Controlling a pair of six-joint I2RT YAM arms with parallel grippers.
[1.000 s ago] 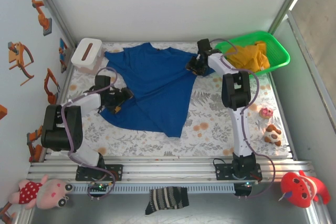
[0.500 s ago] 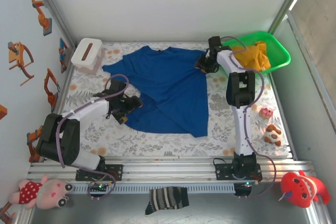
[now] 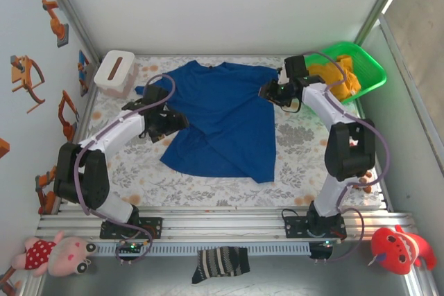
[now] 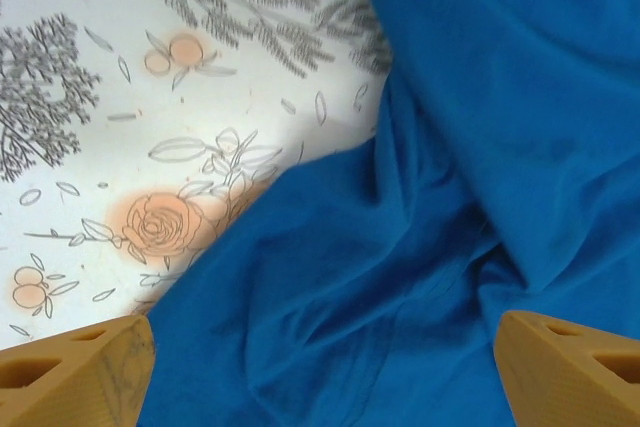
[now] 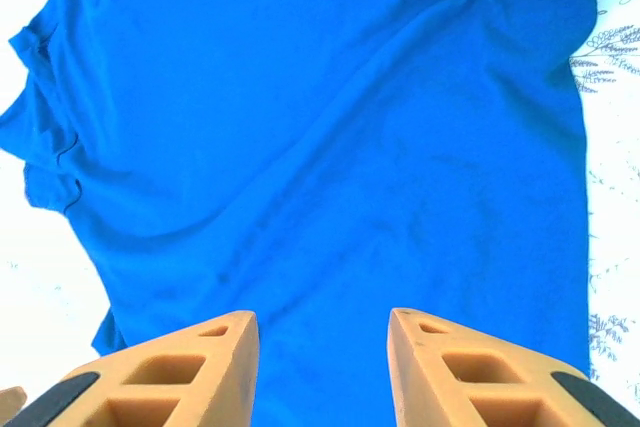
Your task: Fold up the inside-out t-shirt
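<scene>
Shirt: the inside-out t-shirt [image 3: 222, 123] lay spread on the floral table [image 3: 298, 150]. Its collar was at the far edge and its hem toward the arm bases.
Long axis: it ran far to near, with the hem skewed toward the right side.
Lie of cloth: the near-left part was bunched in soft ridges in the left wrist view [image 4: 450, 197]. It was smoother under the right wrist camera [image 5: 330, 147].
Left gripper [image 3: 170, 121]: it sat over the shirt's left edge. Its fingers were spread wide [image 4: 320, 377] and empty, with cloth below them.
Right gripper [image 3: 270, 93]: it sat at the shirt's far-right sleeve, beside the green basket [image 3: 368, 67]. Its fingers were parted [image 5: 320, 377] and clasped nothing.
Deciding relation: the shirt lay between the two grippers, inward of each. The left gripper was nearer the rumpled hem side and the right nearer the shoulder.
Likely step: probably smoothing or taking side edges before a fold across the long axis.
</scene>
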